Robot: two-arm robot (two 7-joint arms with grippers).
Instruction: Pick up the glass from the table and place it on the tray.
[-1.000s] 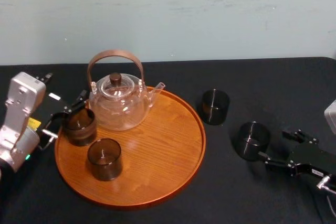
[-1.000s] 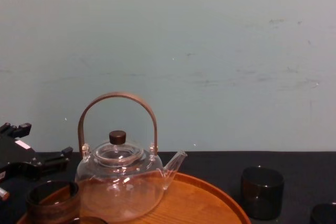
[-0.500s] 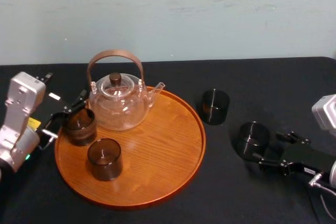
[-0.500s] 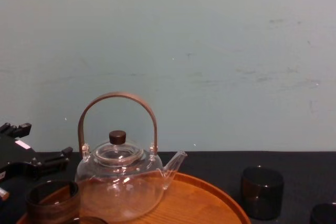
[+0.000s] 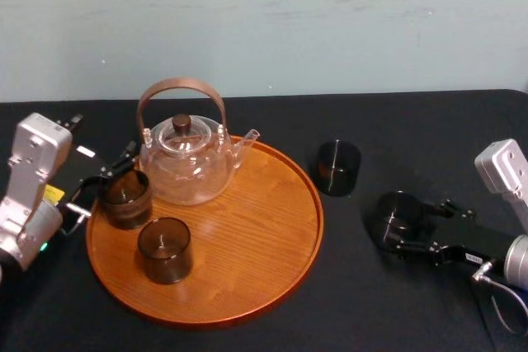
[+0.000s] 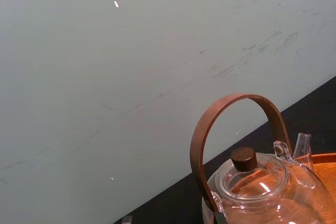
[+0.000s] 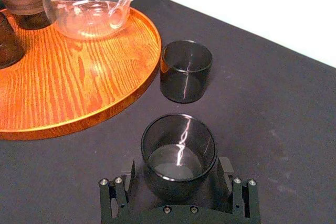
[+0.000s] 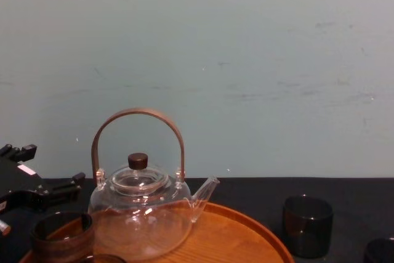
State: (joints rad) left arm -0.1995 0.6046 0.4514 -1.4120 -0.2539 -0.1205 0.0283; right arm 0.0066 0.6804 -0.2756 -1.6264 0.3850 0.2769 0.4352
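Note:
A dark smoked glass (image 5: 394,212) stands on the black table right of the tray (image 5: 247,286), a round orange-brown wooden tray. My right gripper (image 5: 406,225) is open with one finger on each side of this glass; in the right wrist view the glass (image 7: 178,145) sits deep between the fingers of the right gripper (image 7: 178,167). A second dark glass (image 5: 338,167) stands on the table closer to the tray's rim (image 7: 142,85). My left gripper (image 5: 101,184) rests open at the tray's left edge, beside a brown glass (image 5: 125,198) on the tray.
A glass teapot (image 5: 186,162) with a brown arched handle stands at the back of the tray, and another brown glass (image 5: 164,249) stands at its front left. The tray's right half is bare wood. A pale wall lies behind the table.
My right gripper has slid left toward the tray, so the glass now sits between its open fingers. The left arm and everything on the tray have stayed put.

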